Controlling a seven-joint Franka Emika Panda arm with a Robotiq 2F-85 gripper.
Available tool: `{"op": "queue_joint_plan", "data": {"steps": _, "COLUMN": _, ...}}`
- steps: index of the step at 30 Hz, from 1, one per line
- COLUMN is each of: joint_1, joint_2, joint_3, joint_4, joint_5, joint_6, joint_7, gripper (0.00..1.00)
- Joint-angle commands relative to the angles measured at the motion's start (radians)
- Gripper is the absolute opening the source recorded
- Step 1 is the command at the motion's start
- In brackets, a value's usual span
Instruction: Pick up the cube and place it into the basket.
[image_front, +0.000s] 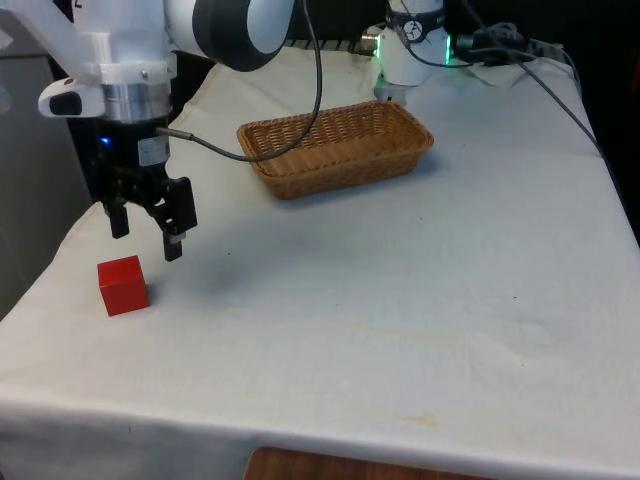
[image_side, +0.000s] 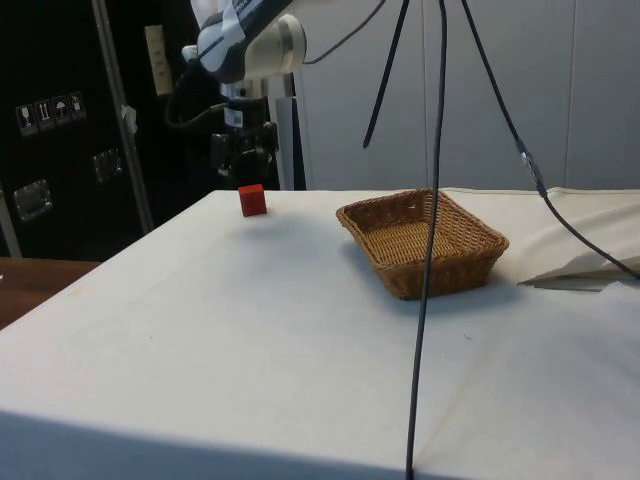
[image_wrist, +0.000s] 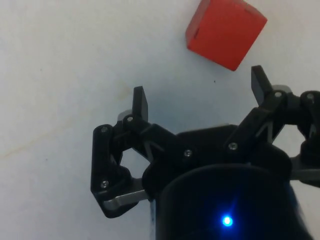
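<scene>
The gripper (image_front: 146, 240) hangs at the left of the front view, well above the tabletop (image_front: 400, 290) and a little up and right of the red cube (image_front: 123, 285). Its fingers (image_front: 173, 245) stand wide apart with nothing between them (the wrist view shows white cloth in the gap). The cube (image_wrist: 226, 31) lies beyond the fingertips (image_wrist: 140, 102) there, apart from them and turned at an angle. It rests on the cloth near the tabletop's left edge in the front view. In the side view the cube (image_side: 252, 200) sits at the upper left, below the gripper (image_side: 245, 165). The wicker basket (image_front: 340, 147) stands well apart, at the upper middle of the front view, and holds nothing.
</scene>
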Motion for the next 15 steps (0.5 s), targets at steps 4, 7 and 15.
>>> {"op": "queue_joint_plan", "data": {"steps": 4, "joint_1": -0.004, "joint_2": 0.021, "joint_3": -0.009, "joint_4": 0.024, "joint_5": 0.017, "joint_6": 0.000, "joint_7": 0.002, "gripper": 1.00}}
{"op": "queue_joint_plan", "data": {"steps": 7, "joint_1": -0.012, "joint_2": 0.042, "joint_3": -0.011, "joint_4": 0.047, "joint_5": 0.027, "joint_6": 0.003, "joint_7": 0.013, "gripper": 1.00}}
{"op": "queue_joint_plan", "data": {"steps": 15, "joint_1": -0.012, "joint_2": 0.069, "joint_3": -0.020, "joint_4": 0.051, "joint_5": 0.043, "joint_6": 0.046, "joint_7": 0.034, "gripper": 1.00}}
